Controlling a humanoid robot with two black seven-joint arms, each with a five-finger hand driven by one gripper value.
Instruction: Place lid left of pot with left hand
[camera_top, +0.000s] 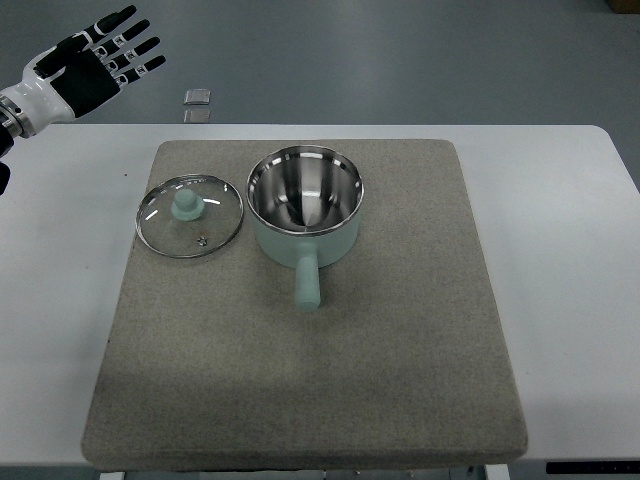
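Note:
A pale green pot (305, 208) with a shiny steel inside stands uncovered on the grey mat (400, 340), its handle pointing toward the near edge. The glass lid (190, 215), with a steel rim and a pale green knob, lies flat on the mat just left of the pot, a narrow gap apart from it. My left hand (100, 60) hovers at the far left corner beyond the table's back edge, well away from the lid, fingers spread and holding nothing. The right hand does not show.
The mat lies on a white table (570, 250). Two small grey squares (198, 98) sit on the floor past the table's back edge. Bare mat stretches in front of and to the right of the pot.

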